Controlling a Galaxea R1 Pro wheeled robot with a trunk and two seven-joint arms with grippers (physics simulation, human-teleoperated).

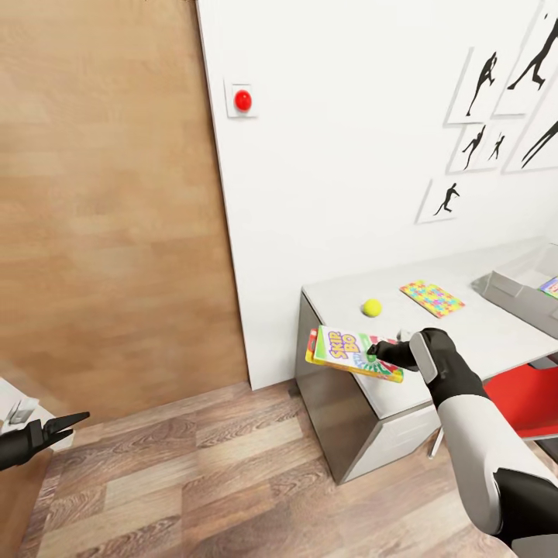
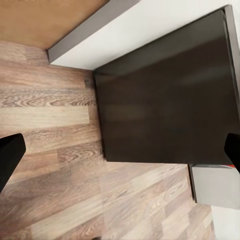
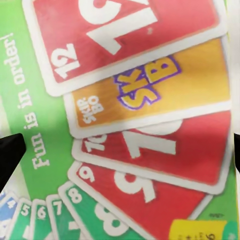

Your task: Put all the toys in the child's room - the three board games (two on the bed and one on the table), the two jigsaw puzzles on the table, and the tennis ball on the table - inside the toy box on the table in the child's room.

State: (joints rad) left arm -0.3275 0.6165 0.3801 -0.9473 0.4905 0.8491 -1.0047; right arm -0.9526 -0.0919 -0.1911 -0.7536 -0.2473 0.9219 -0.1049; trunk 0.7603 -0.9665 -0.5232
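Head view: the flat green, white and red Skip-Bo game box is gripped by the right gripper over the near end of the pale grey desk top, where a small yellow-green tennis ball, a multicoloured puzzle slab and the light grey plastic toy box are seen; the left gripper is held over the wooden floor, its fingers spread wide and empty. In the left wrist view, black fingertips spread wide are seen above the desk's dark grey end panel. In the right wrist view, the Skip-Bo box's printed cards are seen close up between the dark fingertips.

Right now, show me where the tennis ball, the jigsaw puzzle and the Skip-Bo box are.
tennis ball [image 1: 372, 308], head view, centre of the ball on the table.
jigsaw puzzle [image 1: 432, 298], head view, middle of the multicoloured slab.
Skip-Bo box [image 1: 346, 348], head view, lettered lid, left of the right end effector.
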